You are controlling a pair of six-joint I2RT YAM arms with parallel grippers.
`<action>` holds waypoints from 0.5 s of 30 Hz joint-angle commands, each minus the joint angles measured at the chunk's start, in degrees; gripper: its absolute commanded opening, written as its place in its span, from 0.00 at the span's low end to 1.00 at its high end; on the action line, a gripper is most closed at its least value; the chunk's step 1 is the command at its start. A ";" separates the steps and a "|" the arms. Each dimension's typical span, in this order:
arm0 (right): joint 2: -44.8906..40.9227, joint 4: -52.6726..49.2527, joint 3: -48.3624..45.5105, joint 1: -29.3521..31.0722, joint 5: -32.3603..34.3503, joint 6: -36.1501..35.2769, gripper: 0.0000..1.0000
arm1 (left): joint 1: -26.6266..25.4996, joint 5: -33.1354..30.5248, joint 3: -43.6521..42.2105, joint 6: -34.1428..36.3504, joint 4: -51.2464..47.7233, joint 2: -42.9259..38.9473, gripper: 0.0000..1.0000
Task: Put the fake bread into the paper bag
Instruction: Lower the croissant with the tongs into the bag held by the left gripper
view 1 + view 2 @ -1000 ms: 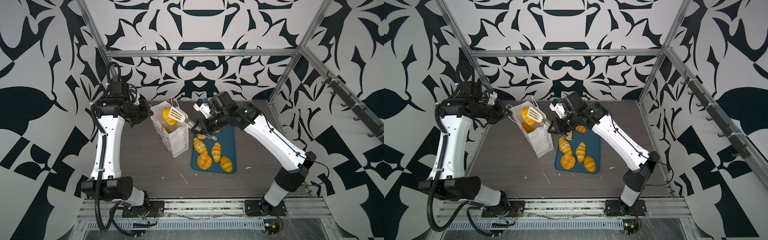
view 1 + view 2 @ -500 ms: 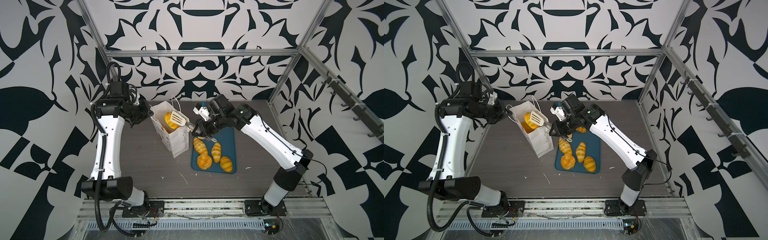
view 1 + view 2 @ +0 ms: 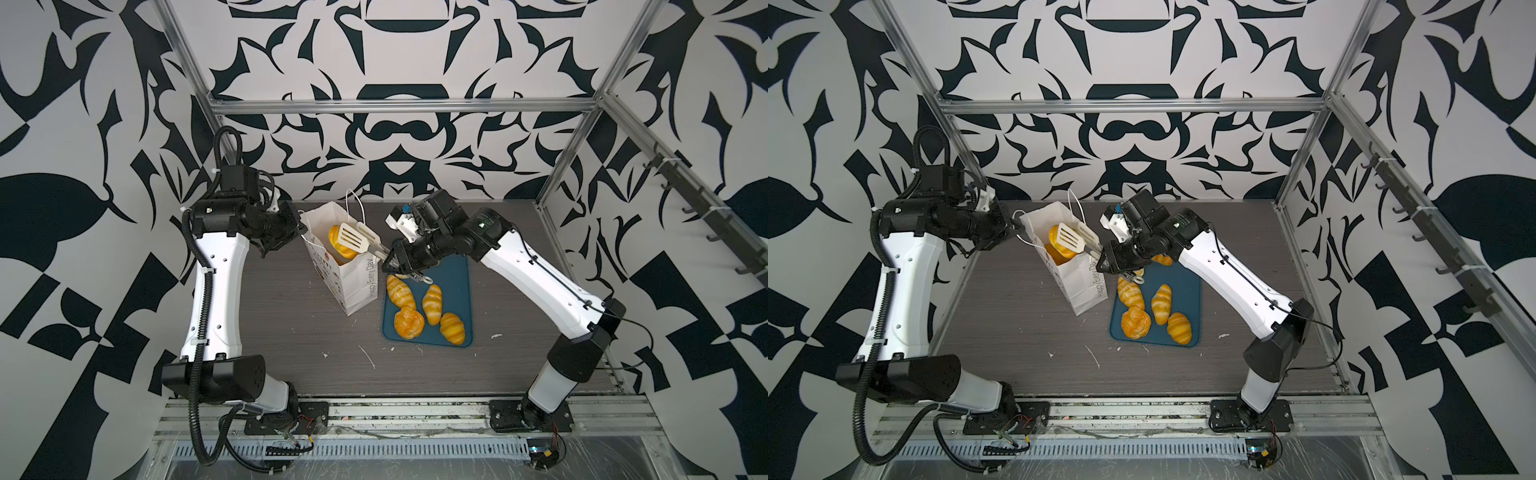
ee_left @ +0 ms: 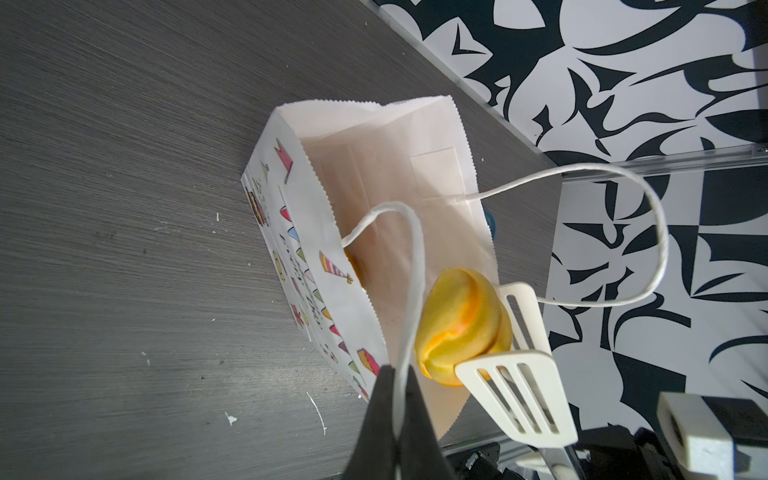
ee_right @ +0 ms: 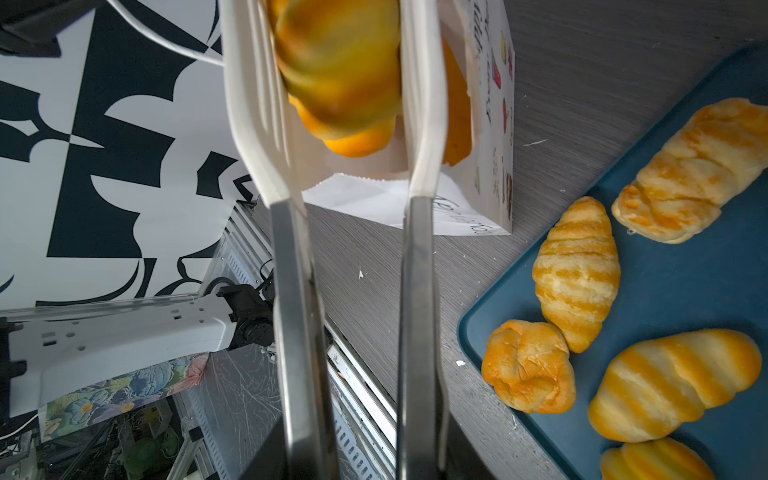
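1. The left gripper (image 4: 397, 376) stays pinched on the cord handle (image 4: 415, 257) of the paper bag (image 3: 355, 284), as before.
2. The right gripper (image 3: 392, 261) clamps the tongs (image 3: 353, 239). It is a little lower than one second ago.
3. One fake bread (image 4: 457, 328) sits between the tongs' blades, now a little lower, at the bag's mouth.
4. The breads (image 3: 432, 303) on the blue tray (image 3: 457, 282) lie unmoved.

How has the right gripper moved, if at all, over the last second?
Yes. The right gripper has sunk a little, bringing the tongs lower at the paper bag's mouth.
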 commanded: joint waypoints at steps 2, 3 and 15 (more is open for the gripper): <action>-3.25 2.71 0.00 0.33 0.41 -0.03 0.43 | 0.32 0.14 -0.90 -0.11 -1.85 -1.76 0.00; -3.33 2.64 0.13 0.33 0.46 -0.06 0.44 | 0.28 0.14 -0.86 -0.12 -1.90 -1.78 0.00; -3.51 1.96 2.41 0.33 0.86 -0.02 0.47 | 0.28 0.06 -0.62 -0.10 -2.12 -2.13 0.00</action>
